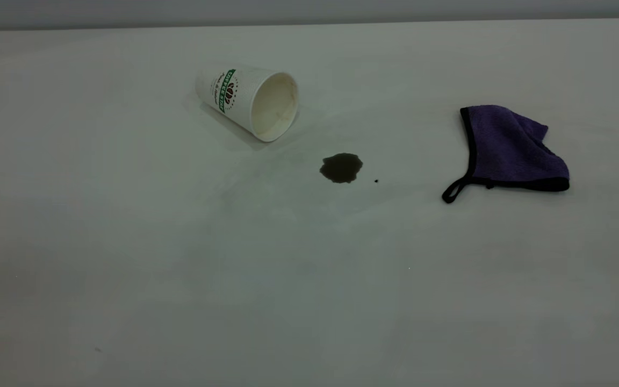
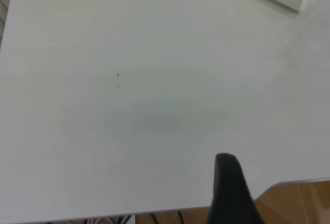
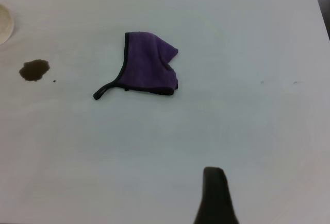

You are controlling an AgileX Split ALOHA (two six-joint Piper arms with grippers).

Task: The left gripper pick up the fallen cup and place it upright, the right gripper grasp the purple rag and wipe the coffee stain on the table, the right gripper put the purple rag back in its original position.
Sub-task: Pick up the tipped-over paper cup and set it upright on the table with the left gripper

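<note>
Left gripper (image 2: pixel 231 193): only one black finger shows in its wrist view, over the near table (image 1: pixel 127 279) edge, touching nothing, so its opening can't be judged; the paper coffee cup (image 1: pixel 247 101) lies on its side slightly left of centre, mouth facing right and near. Coffee stain (image 1: pixel 341 167) sits just near-right of the cup mouth, a tiny dark speck (image 1: pixel 376 181) beside it. Purple rag (image 1: pixel 511 151) lies crumpled well right; right gripper (image 3: pixel 215 198) likewise shows one finger, holding nothing, opening unclear.
</note>
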